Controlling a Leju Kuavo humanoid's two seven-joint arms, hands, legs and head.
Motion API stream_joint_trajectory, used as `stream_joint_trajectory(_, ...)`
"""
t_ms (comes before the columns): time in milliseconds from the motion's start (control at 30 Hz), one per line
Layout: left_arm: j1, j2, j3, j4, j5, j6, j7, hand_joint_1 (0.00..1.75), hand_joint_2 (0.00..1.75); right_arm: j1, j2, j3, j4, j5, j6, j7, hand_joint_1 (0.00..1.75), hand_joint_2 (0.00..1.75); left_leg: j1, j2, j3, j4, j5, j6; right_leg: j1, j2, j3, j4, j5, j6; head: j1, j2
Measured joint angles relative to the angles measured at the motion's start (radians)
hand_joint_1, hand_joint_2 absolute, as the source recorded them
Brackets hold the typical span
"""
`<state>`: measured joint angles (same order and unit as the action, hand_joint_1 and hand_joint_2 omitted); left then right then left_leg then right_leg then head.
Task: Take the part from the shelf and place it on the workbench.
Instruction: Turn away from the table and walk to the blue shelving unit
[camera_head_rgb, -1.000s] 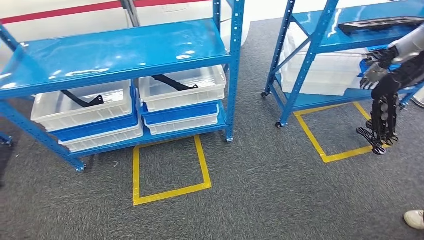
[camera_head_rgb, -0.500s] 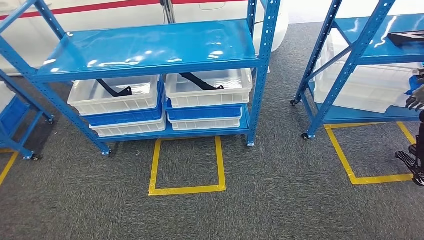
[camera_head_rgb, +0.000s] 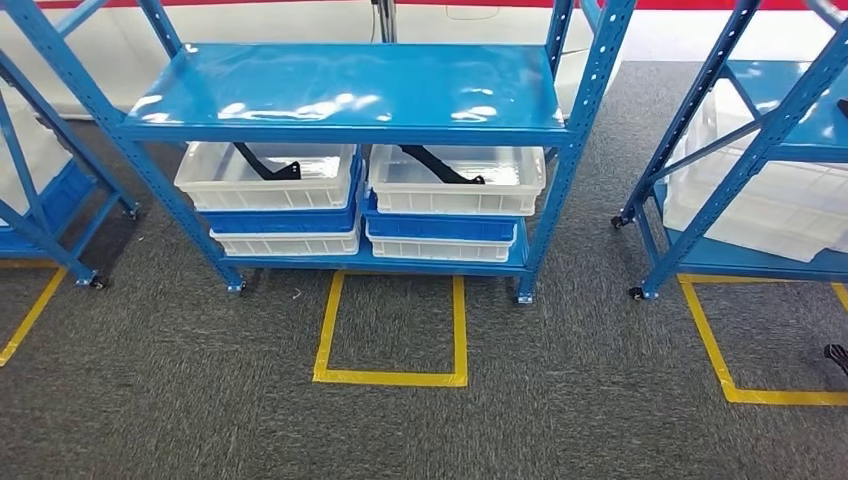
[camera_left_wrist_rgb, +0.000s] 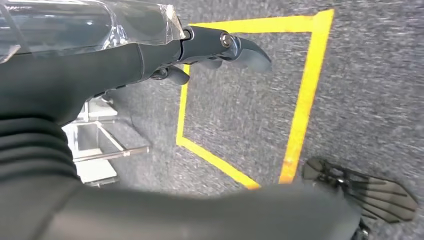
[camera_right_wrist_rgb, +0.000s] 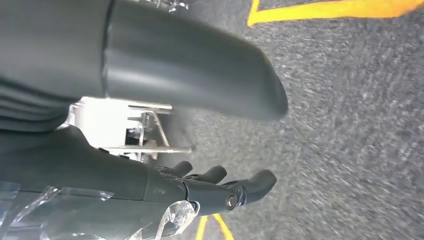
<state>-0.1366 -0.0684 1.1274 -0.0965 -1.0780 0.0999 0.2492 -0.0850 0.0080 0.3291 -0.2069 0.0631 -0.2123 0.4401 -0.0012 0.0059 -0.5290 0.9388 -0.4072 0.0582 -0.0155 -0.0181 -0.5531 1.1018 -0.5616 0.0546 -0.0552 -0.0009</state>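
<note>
The black ribbed part is at my right side; in the head view its lower tip (camera_head_rgb: 838, 355) pokes in at the right edge, above the carpet. The same fan-shaped end (camera_left_wrist_rgb: 367, 192) lies past the thumb in the left wrist view. My right hand (camera_right_wrist_rgb: 100, 170) is empty, and its thumb and fingers are apart in the right wrist view. Fingers and thumb of my left hand (camera_left_wrist_rgb: 100, 65) are apart with nothing between them. The blue shelf (camera_head_rgb: 350, 85) ahead has a bare top board.
Two white bins (camera_head_rgb: 265, 175) (camera_head_rgb: 455, 180) on the shelf's lower level each hold a black bent part. A yellow taped square (camera_head_rgb: 392, 377) marks the carpet in front. A second blue shelf (camera_head_rgb: 760, 150) with white bins stands right, a third (camera_head_rgb: 40, 200) left.
The camera has turned left, so the shelves slid right in the picture. My right hand and most of the black part passed out at the right edge.
</note>
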Motion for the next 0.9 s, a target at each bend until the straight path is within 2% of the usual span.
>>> stream_joint_trajectory(67, -0.002, -0.001, -0.006, 0.0, -0.002, -0.008, 0.0, 0.0, 1.75, 0.005, 0.0, 0.0, 0.0, -0.009, 0.003, 0.008, 0.0, 1.75, 0.002, -0.008, 0.002, 0.0, -0.003, 0.005, -0.003, 0.012, -0.072, 0.129, -0.051, 0.005, 0.0, 0.0)
stream_joint_trajectory(100, -0.001, -0.001, -0.009, 0.0, -0.005, -0.012, 0.002, 0.0, 1.75, 0.005, 0.0, 0.001, 0.0, -0.012, 0.007, 0.009, 0.0, 1.75, 0.003, -0.012, 0.003, 0.001, -0.005, 0.004, -0.005, 0.013, -0.095, 0.161, -0.052, 0.008, 0.001, 0.0)
stream_joint_trajectory(133, -0.001, -0.001, -0.011, 0.0, -0.01, -0.015, 0.005, 0.0, 1.75, 0.006, 0.0, 0.001, 0.0, -0.015, 0.011, 0.01, 0.0, 1.75, 0.005, -0.018, 0.006, 0.002, -0.007, 0.001, -0.008, 0.013, -0.098, 0.152, -0.032, 0.013, 0.0, 0.0)
stream_joint_trajectory(167, 0.0, -0.002, -0.013, 0.0, -0.015, -0.017, 0.008, 0.0, 1.75, 0.006, 0.0, 0.001, 0.0, -0.017, 0.013, 0.01, 0.0, 1.75, 0.008, -0.023, 0.009, 0.004, -0.011, -0.004, -0.012, 0.013, -0.08, 0.104, 0.006, 0.017, 0.0, 0.0)
stream_joint_trajectory(200, 0.0, -0.002, -0.015, 0.0, -0.02, -0.019, 0.01, 0.0, 1.75, 0.006, 0.0, 0.001, 0.0, -0.018, 0.014, 0.01, 0.0, 1.75, 0.01, -0.028, 0.011, 0.008, -0.016, -0.01, -0.018, 0.015, -0.051, 0.033, 0.048, 0.024, 0.0, 0.0)
stream_joint_trajectory(233, 0.0, -0.002, -0.017, 0.0, -0.025, -0.021, 0.011, 0.0, 1.75, 0.007, 0.0, 0.001, 0.0, -0.02, 0.016, 0.01, 0.0, 1.75, 0.011, -0.032, 0.011, 0.016, -0.024, -0.018, -0.021, 0.02, -0.024, -0.032, 0.079, 0.028, 0.0, 0.0)
stream_joint_trajectory(267, 0.0, -0.002, -0.02, 0.0, -0.029, -0.023, 0.01, 0.0, 1.75, 0.008, 0.0, 0.001, 0.0, -0.021, 0.018, 0.01, 0.0, 1.75, 0.01, -0.035, 0.01, 0.023, -0.03, -0.025, -0.024, 0.025, -0.005, -0.077, 0.096, 0.026, 0.0, 0.0)
stream_joint_trajectory(300, 0.0, -0.002, -0.023, -0.001, -0.035, -0.026, 0.01, 0.0, 1.75, 0.008, 0.001, 0.002, 0.0, -0.023, 0.02, 0.01, 0.0, 1.75, 0.008, -0.038, 0.008, 0.027, -0.035, -0.03, -0.025, 0.03, 0.003, -0.098, 0.1, 0.021, 0.0, 0.0)
stream_joint_trajectory(367, 0.001, -0.002, -0.03, -0.001, -0.042, -0.031, 0.01, 0.0, 1.75, 0.006, 0.002, 0.002, 0.0, -0.024, 0.021, 0.01, 0.0, 1.75, 0.01, -0.041, 0.009, 0.028, -0.038, -0.035, -0.021, 0.031, 0.003, -0.1, 0.096, 0.003, 0.0, 0.0)
stream_joint_trajectory(433, 0.002, -0.004, -0.036, -0.001, -0.051, -0.035, 0.011, 0.0, 1.75, 0.004, 0.002, 0.002, 0.0, -0.025, 0.022, 0.01, 0.0, 1.75, 0.015, -0.035, 0.003, 0.049, -0.052, -0.041, -0.019, 0.027, 0.005, -0.101, 0.096, -0.01, 0.0, 0.0)
stream_joint_trajectory(500, 0.001, -0.005, -0.041, -0.001, -0.063, -0.038, 0.015, 0.0, 1.75, 0.004, 0.001, 0.002, 0.0, -0.025, 0.023, 0.009, 0.0, 1.75, 0.018, -0.024, -0.042, 0.147, -0.102, -0.048, -0.019, 0.023, 0.006, -0.102, 0.096, -0.019, -0.001, 0.0)
stream_joint_trajectory(567, 0.005, -0.006, -0.049, -0.001, -0.064, -0.04, 0.016, 0.0, 1.75, 0.005, 0.001, 0.002, 0.0, -0.024, 0.024, 0.007, 0.0, 1.75, 0.018, -0.018, -0.114, 0.288, -0.157, -0.053, -0.016, 0.02, 0.008, -0.102, 0.093, -0.024, -0.001, 0.0)
stream_joint_trajectory(600, 0.012, -0.006, -0.057, -0.001, -0.056, -0.042, 0.016, 0.0, 1.75, 0.005, 0.001, 0.001, -0.001, -0.024, 0.026, 0.003, 0.0, 1.75, 0.017, -0.017, -0.139, 0.33, -0.164, -0.052, -0.015, 0.018, 0.01, -0.102, 0.091, -0.026, -0.001, 0.0)
stream_joint_trajectory(633, 0.021, -0.006, -0.068, -0.001, -0.042, -0.043, 0.013, 0.0, 1.75, 0.004, 0.001, 0.001, -0.003, -0.024, 0.028, -0.004, 0.0, 1.75, 0.017, -0.017, -0.145, 0.334, -0.152, -0.049, -0.013, 0.018, 0.013, -0.102, 0.089, -0.027, -0.001, 0.0)
stream_joint_trajectory(667, 0.032, -0.006, -0.081, -0.001, -0.023, -0.045, 0.01, 0.0, 1.75, 0.003, 0.002, 0.0, -0.007, -0.025, 0.031, -0.012, 0.0, 1.75, 0.015, -0.017, -0.132, 0.296, -0.122, -0.043, -0.011, 0.019, 0.017, -0.102, 0.086, -0.028, -0.001, 0.0)
stream_joint_trajectory(733, 0.054, -0.005, -0.109, -0.001, 0.021, -0.047, 0.001, 0.0, 1.75, 0.002, 0.003, -0.003, -0.018, -0.025, 0.039, -0.03, 0.0, 1.75, 0.005, -0.011, -0.073, 0.153, -0.049, -0.023, -0.008, 0.018, 0.026, -0.103, 0.081, -0.026, -0.001, 0.0)
stream_joint_trajectory(767, 0.063, -0.005, -0.124, -0.001, 0.045, -0.047, -0.004, 0.0, 1.75, 0.002, 0.005, -0.006, -0.023, -0.026, 0.043, -0.04, 0.0, 1.75, -0.001, -0.006, -0.049, 0.093, -0.026, -0.015, -0.006, 0.017, 0.028, -0.104, 0.078, -0.023, -0.001, 0.0)
stream_joint_trajectory(800, 0.07, -0.004, -0.14, -0.001, 0.07, -0.048, -0.011, 0.0, 1.75, 0.002, 0.006, -0.009, -0.028, -0.027, 0.048, -0.05, 0.0, 1.75, -0.007, -0.002, -0.035, 0.057, -0.016, -0.01, -0.005, 0.016, 0.029, -0.105, 0.075, -0.019, -0.001, 0.0)
stream_joint_trajectory(867, 0.085, -0.002, -0.175, -0.003, 0.123, -0.049, -0.024, 0.0, 1.75, 0.002, 0.006, -0.017, -0.036, -0.029, 0.056, -0.07, 0.0, 1.75, -0.013, 0.0, -0.03, 0.04, -0.016, -0.008, -0.006, 0.011, 0.034, -0.111, 0.072, -0.009, 0.0, 0.0)
stream_joint_trajectory(900, 0.093, -0.001, -0.193, -0.005, 0.15, -0.05, -0.03, 0.0, 1.75, 0.004, 0.005, -0.021, -0.04, -0.03, 0.059, -0.08, 0.0, 1.75, -0.01, -0.002, -0.025, 0.033, -0.013, -0.006, -0.007, 0.009, 0.038, -0.112, 0.071, -0.003, 0.0, 0.0)
